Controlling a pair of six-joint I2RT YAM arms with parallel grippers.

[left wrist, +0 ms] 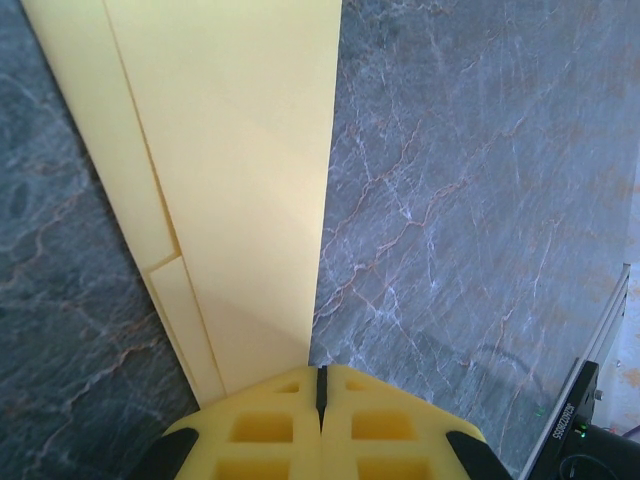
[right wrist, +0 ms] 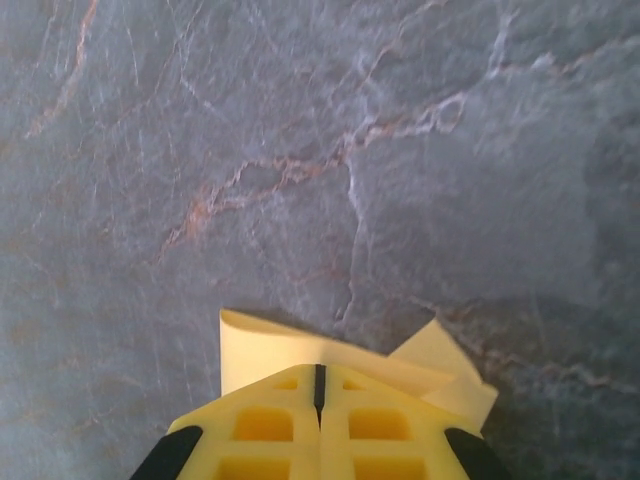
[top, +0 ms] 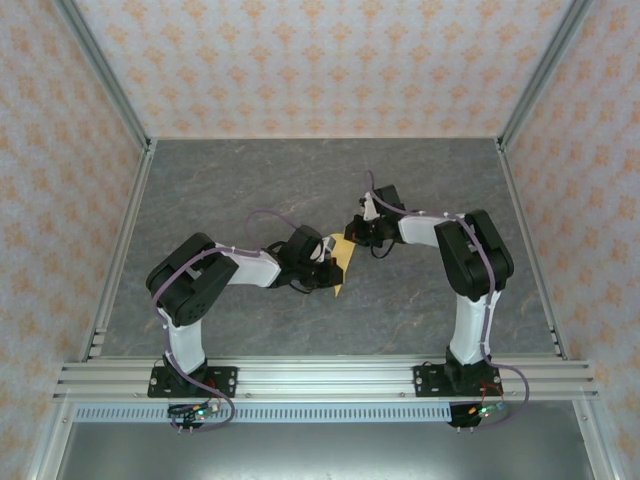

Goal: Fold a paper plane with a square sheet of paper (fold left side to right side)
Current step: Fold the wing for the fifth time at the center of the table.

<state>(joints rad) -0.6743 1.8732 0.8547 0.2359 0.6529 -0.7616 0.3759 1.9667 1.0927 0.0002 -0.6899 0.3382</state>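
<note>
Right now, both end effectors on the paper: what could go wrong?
1. Left end effector and right end effector both clamp the paper; pulling apart may tear it.
2. The flaps at the right end effector curl up; pressing there could set a stray crease.

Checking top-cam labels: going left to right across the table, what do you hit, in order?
left arm → left gripper → folded yellow paper → right gripper → right arm
</note>
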